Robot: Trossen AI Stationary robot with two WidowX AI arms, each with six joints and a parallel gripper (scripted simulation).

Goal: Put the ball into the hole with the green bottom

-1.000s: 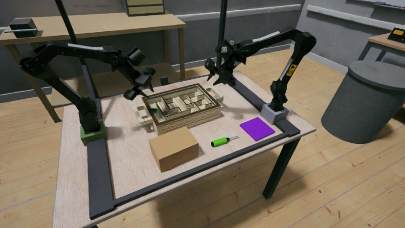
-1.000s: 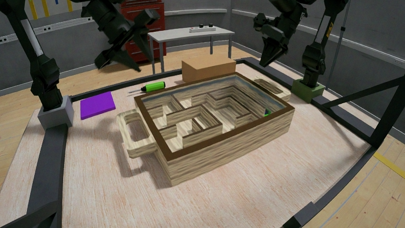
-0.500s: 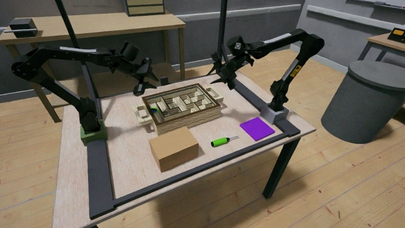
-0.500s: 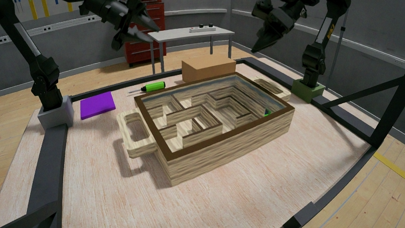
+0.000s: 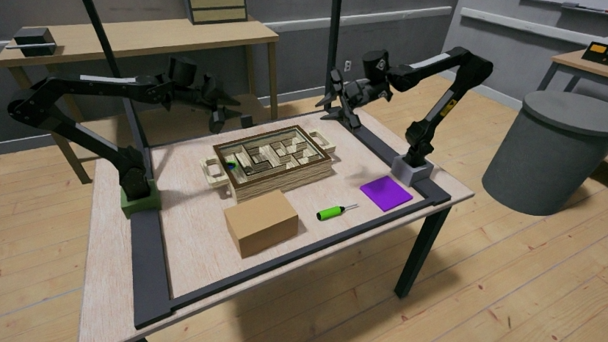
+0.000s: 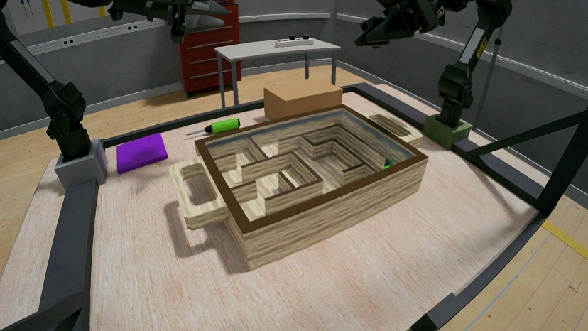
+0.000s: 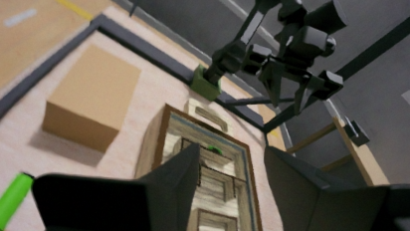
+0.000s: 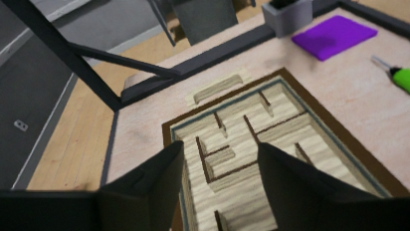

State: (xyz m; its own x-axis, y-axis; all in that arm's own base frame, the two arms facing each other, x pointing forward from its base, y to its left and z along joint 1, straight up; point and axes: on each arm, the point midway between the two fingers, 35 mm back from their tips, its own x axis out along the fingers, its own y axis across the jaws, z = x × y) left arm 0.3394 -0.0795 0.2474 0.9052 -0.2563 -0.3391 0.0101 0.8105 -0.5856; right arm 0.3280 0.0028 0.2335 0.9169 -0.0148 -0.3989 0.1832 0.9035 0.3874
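Note:
The wooden maze board [image 5: 272, 159] lies flat on the table, with a handle at each short end. The blue ball [image 5: 230, 166] sits in the green-bottomed hole near the board's end by the green arm base; only a green patch shows in the exterior view [image 6: 388, 164] and in the left wrist view [image 7: 215, 148]. My left gripper [image 5: 325, 109] [image 7: 232, 151], on the grey-based arm, hangs high above the board's far end, open and empty. My right gripper [image 5: 229, 111] [image 8: 220, 149], on the green-based arm, hangs high beyond the board's other end, open and empty.
A cardboard box [image 5: 261, 222] stands in front of the board. A green-handled screwdriver [image 5: 333, 211] and a purple pad [image 5: 385, 192] lie to its side. A dark frame [image 5: 146, 259] runs along the table's edges, with upright posts behind.

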